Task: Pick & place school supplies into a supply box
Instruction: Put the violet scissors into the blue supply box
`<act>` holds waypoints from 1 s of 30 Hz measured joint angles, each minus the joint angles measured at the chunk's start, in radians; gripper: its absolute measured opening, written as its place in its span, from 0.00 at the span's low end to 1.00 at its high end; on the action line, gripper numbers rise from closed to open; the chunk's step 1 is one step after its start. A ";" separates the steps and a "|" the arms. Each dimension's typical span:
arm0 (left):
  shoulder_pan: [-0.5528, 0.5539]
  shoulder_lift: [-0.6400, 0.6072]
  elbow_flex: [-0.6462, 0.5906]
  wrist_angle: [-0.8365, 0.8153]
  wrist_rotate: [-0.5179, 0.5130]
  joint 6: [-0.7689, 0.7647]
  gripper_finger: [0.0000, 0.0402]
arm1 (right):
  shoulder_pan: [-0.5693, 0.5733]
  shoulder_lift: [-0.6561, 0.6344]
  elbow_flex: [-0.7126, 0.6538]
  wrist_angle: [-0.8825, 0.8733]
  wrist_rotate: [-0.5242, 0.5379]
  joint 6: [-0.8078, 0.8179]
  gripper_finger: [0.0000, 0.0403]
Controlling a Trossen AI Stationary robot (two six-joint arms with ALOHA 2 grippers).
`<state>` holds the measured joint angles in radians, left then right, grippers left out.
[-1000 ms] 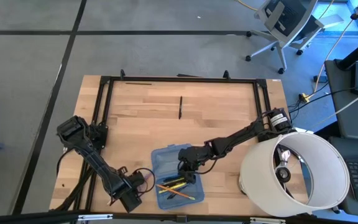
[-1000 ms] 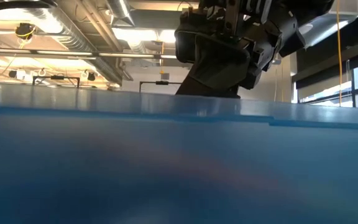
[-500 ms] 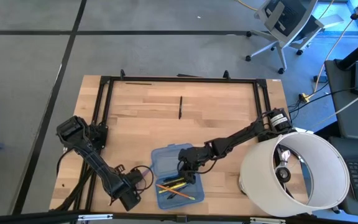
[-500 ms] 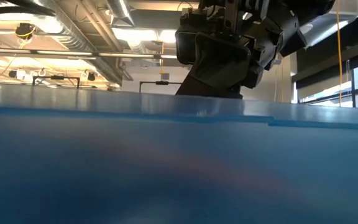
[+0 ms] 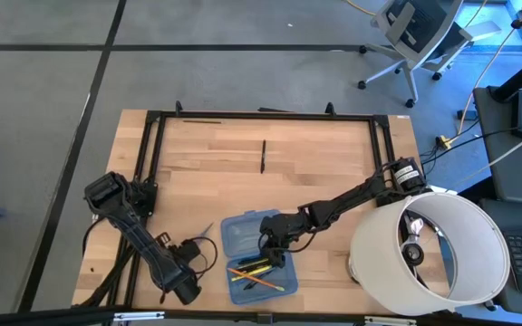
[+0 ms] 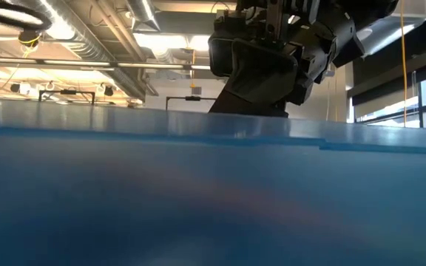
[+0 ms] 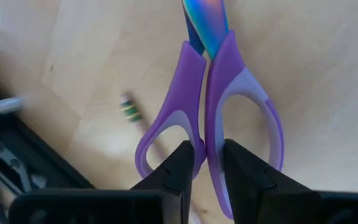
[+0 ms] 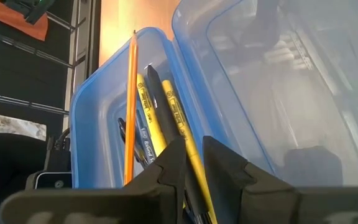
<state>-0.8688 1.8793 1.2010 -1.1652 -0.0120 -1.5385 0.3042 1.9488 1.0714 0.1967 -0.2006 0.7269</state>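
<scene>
The purple-handled scissors [image 7: 211,93] are in my left gripper [image 7: 209,163], which is shut on them near the table's front left [image 5: 198,246]. Their blades [image 5: 204,231] point toward the far edge. The supply box [image 5: 243,234] lies open at the front centre. Its near half holds yellow and orange pencils and dark pens [image 5: 256,272]. My right gripper [image 5: 275,254] stays low over that half, at the right end of the hinge. A yellow pencil [image 8: 166,99] and a black pen [image 8: 155,87] run under it. I cannot tell whether it touches them. My left gripper pinches the scissors between its two fingers where the inner bars of the two handle loops [image 7: 210,146] meet. One fingertip [image 7: 182,163] stands before each loop. The fingers come steeply from above. The scissors lie about level across them and look clear of the table.
A pencil end with green bands [image 7: 129,111] lies on the wood under the scissors. A black pen [image 5: 263,156] lies at the far centre. A black rail frame [image 5: 148,154] borders the table's left and far sides. A large white drum [image 5: 433,249] stands at the right front.
My left gripper has risen a little and tipped to point more steeply down, carrying the scissors. Their blades now show beyond the gripper on its far side.
</scene>
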 joint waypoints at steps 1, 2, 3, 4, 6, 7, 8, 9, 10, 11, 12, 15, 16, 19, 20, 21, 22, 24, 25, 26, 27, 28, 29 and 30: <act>0.000 0.000 0.007 0.005 0.000 0.001 0.15 | 0.000 0.000 0.000 0.000 0.000 0.000 0.15; 0.000 0.000 0.014 0.008 -0.003 0.006 0.15 | 0.000 0.000 0.000 -0.001 0.000 0.000 0.15; 0.001 0.000 0.022 0.008 -0.006 0.012 0.15 | 0.000 0.000 0.000 -0.005 0.000 0.001 0.15; 0.003 0.000 0.031 0.007 -0.012 0.016 0.15 | 0.000 0.000 0.000 -0.010 0.000 0.008 0.15; 0.008 -0.001 0.055 0.008 -0.024 0.025 0.15 | -0.001 0.000 0.000 -0.016 0.009 0.050 0.15; 0.011 -0.001 0.070 0.008 -0.034 0.036 0.15 | -0.004 0.000 0.000 -0.016 0.016 0.061 0.15; 0.015 -0.001 0.087 0.009 -0.043 0.051 0.16 | -0.005 0.000 0.000 -0.016 0.020 0.073 0.15; 0.019 -0.001 0.105 0.010 -0.050 0.063 0.16 | -0.007 0.000 0.000 -0.016 0.023 0.075 0.15; 0.024 -0.002 0.124 0.011 -0.057 0.080 0.16 | -0.007 0.000 0.000 -0.016 0.023 0.072 0.15; 0.029 -0.002 0.146 0.010 -0.063 0.098 0.16 | -0.008 0.000 0.000 -0.016 0.023 0.061 0.15; 0.034 -0.002 0.170 0.011 -0.072 0.118 0.16 | -0.008 0.000 0.000 -0.015 0.022 0.053 0.15; 0.056 -0.004 0.239 0.028 -0.100 0.189 0.16 | -0.008 0.000 0.000 -0.015 0.007 0.021 0.15; 0.063 -0.004 0.261 0.040 -0.112 0.215 0.16 | -0.008 0.000 0.000 -0.015 -0.002 0.001 0.15; 0.088 -0.005 0.320 0.080 -0.155 0.303 0.16 | -0.020 0.000 0.000 -0.015 -0.053 -0.029 0.15; 0.099 -0.005 0.333 0.104 -0.171 0.339 0.16 | -0.028 0.000 0.000 -0.016 -0.076 -0.029 0.15; 0.111 -0.006 0.343 0.137 -0.187 0.378 0.16 | -0.037 0.000 0.000 -0.019 -0.102 -0.028 0.15; 0.125 -0.006 0.347 0.175 -0.201 0.415 0.16 | -0.047 0.000 0.000 -0.028 -0.131 -0.024 0.15; 0.152 -0.006 0.349 0.256 -0.213 0.468 0.16 | -0.069 -0.004 0.000 -0.075 -0.180 -0.014 0.15; 0.167 -0.003 0.348 0.287 -0.213 0.490 0.16 | -0.078 -0.012 -0.001 -0.110 -0.184 -0.014 0.15; 0.183 0.003 0.348 0.319 -0.201 0.501 0.16 | -0.087 -0.021 -0.001 -0.146 -0.183 -0.030 0.15; 0.197 0.011 0.348 0.340 -0.193 0.507 0.16 | -0.096 -0.038 -0.001 -0.190 -0.172 -0.057 0.15; 0.208 0.021 0.348 0.343 -0.196 0.510 0.16 | -0.103 -0.056 -0.001 -0.245 -0.145 -0.082 0.15; 0.219 0.031 0.348 0.347 -0.194 0.505 0.16 | -0.112 -0.075 -0.001 -0.286 -0.111 -0.105 0.15; 0.229 0.039 0.348 0.349 -0.189 0.498 0.16 | -0.118 -0.099 -0.001 -0.337 -0.069 -0.131 0.15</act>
<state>-0.6397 1.9183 1.5494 -0.8158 -0.2014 -1.0403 0.1860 1.8495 1.0700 -0.1400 -0.2696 0.5955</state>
